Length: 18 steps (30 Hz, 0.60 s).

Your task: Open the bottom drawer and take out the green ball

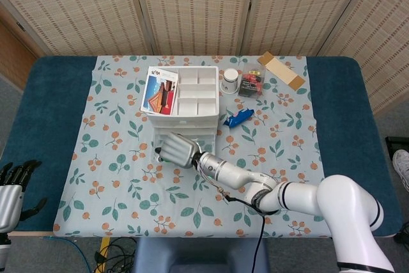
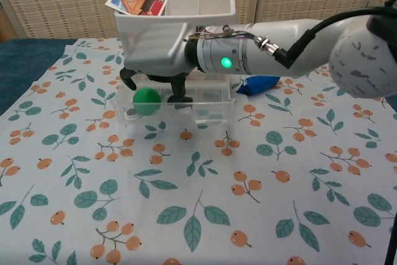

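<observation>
Chest view: green ball (image 2: 147, 100) sits in the open bottom drawer (image 2: 205, 108), at its 9 o'clock end. Your right hand (image 2: 158, 63) hovers above, fingers apart, empty. Closing off-centre could roll the ball away.

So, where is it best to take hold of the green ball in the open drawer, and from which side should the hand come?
Probably from above. The green ball sits low in the open bottom drawer, whose clear walls block any sideways approach. It is round, so fingers on opposite sides around its widest part should hold. The right hand already hangs over it, fingers pointing down.
</observation>
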{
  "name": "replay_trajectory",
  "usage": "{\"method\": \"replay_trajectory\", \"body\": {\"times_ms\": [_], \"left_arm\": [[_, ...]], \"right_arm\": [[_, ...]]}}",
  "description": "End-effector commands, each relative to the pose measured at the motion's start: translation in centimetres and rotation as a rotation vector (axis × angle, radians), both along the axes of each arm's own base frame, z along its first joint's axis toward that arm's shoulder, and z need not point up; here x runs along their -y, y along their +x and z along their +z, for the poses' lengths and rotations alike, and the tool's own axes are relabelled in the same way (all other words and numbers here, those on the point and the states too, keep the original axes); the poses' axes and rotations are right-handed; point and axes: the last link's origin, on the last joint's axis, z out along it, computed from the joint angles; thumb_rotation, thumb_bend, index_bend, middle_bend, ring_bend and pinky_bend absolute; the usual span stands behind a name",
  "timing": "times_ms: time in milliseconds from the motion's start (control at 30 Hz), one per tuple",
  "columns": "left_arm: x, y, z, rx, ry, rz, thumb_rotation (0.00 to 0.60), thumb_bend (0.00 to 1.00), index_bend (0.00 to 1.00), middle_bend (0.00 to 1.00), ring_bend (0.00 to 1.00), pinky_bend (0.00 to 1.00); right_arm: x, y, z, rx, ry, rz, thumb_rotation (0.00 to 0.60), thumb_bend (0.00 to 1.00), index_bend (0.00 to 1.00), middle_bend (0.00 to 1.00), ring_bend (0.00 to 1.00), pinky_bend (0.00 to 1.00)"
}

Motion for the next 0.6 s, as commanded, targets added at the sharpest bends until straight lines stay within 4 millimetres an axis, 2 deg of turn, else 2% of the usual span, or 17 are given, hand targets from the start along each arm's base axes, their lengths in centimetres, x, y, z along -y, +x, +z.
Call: {"method": "replay_trajectory", "body": {"times_ms": [33,600], "left_arm": [[0.0,-0.01,0.03,-0.001,0.001,0.001,0.6,0.2,0.17,0.18,0.18,0.09],[0.0,-0.14,-0.05,-0.001,0.001,0.006,0.6,0.2,0.17,0.18,0.18,0.09]], "right_arm": [[0.04,0.05,-0.1,-0.009,-0.002,0.009,0.6,0.25,0.3,0.83,0.93,1.0],[-0.08,0.26,-1.03,-0.052,0.014,0.032,0.6,0.25,0.3,0.82,0.93,1.0]]}}
